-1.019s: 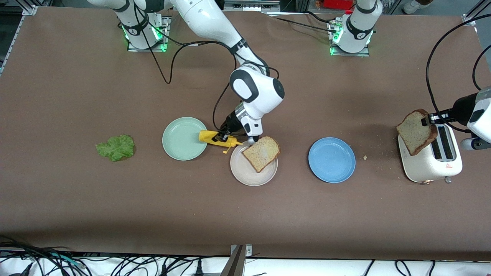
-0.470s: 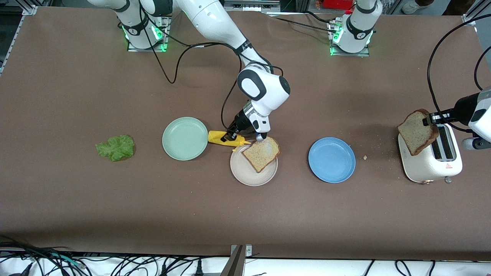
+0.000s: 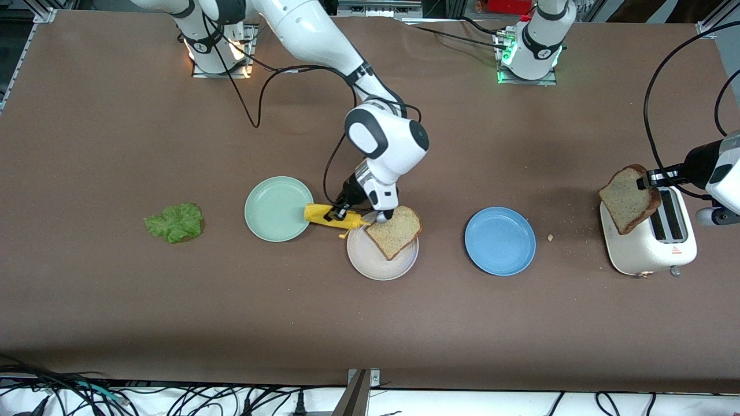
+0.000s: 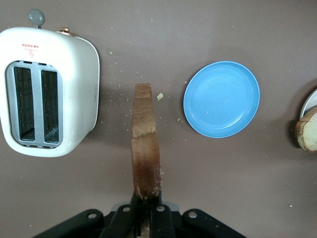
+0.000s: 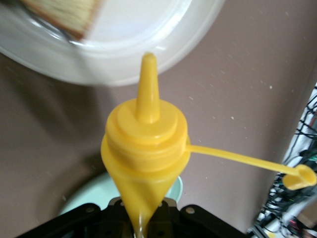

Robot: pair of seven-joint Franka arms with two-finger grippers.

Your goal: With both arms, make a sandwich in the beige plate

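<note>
Lying flat on the brown table [image 3: 115,300], toward the right arm's end, is a ruffled green lettuce leaf [image 3: 174,222], well apart from both grippers. Next comes a pale green plate [image 3: 278,208], and just beside it is the beige plate [image 3: 370,260] with one slice of bread [image 3: 394,231] on it. The slice is tan with a darker crust, and it sits toward the plate's rim.

The right gripper [image 3: 337,212] is over the gap between these two plates. Its fingers are squeezed tight on a yellow squeeze bottle [image 5: 144,148]. The bottle is tipped on its side with its pointed tip [image 5: 148,74] aimed at the beige plate's rim, close to the bread. Its little cap [image 5: 298,177] hangs off on a thin strap. The right arm reaches down from its base and bends at the wrist above the plates.

A blue plate [image 3: 500,241] lies closer to the left arm's end. Near it is a white toaster [image 3: 653,237] with two slots. The left gripper [image 3: 643,182] is over the toaster, pinching a second bread slice [image 4: 145,148] by its edge. That slice hangs tilted in the air. The left arm comes in from the edge of the front view.
</note>
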